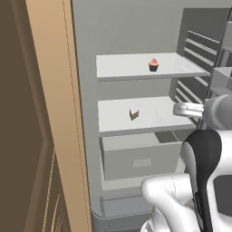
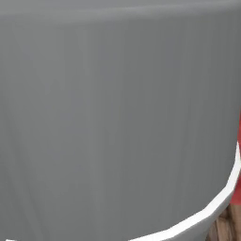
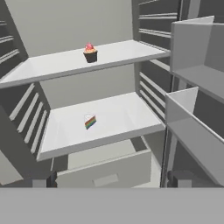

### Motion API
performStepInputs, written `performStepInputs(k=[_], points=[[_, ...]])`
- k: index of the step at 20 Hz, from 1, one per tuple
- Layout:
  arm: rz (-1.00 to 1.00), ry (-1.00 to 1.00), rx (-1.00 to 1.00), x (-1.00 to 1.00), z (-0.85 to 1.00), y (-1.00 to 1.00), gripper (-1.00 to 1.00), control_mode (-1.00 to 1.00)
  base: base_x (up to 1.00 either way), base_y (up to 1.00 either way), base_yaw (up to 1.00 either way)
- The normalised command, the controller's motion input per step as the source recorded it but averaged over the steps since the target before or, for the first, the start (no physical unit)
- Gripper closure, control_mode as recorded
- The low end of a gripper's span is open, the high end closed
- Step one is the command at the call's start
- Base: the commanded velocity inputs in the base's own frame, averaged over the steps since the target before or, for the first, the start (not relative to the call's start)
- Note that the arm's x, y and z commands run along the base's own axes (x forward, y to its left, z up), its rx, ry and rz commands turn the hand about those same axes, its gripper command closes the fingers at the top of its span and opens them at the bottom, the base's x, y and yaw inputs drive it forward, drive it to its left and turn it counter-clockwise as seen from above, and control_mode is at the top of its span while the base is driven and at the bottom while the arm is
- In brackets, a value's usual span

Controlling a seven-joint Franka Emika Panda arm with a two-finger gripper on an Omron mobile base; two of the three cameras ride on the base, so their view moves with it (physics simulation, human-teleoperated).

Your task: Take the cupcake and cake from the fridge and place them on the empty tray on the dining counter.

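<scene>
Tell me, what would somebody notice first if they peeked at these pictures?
Probably the open fridge with its white shelves. A tiny cupcake with pink-red frosting sits on the upper shelf, and a little cake slice with rainbow layers sits on the shelf below, above a grey drawer. The robot's white arm rises at the lower right, outside the fridge.
</scene>
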Motion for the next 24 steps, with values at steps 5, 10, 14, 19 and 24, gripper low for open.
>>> performStepInputs(k=[5, 10, 14, 19, 24], points=[[0.18, -0.02, 0.0, -0.01, 0.07, 0.05, -1.0, -1.0, 0.0, 0.0, 0.0], [0.21, -0.1, -0.04, 0.0, 0.29, 0.31, -1.0, -1.0, 0.0, 0.0, 0.0], [0.13, -0.09, -0.03, 0.0, 0.44, 0.44, -1.0, -1.0, 0.0, 0.0, 0.0], [-0.02, 0.0, 0.0, 0.05, 0.27, 0.04, -1.0, -1.0, 0.0, 0.0, 0.0], [-0.07, 0.02, -0.03, 0.22, 0.23, 0.0, -1.0, -1.0, 0.0, 0.0, 0.0]])
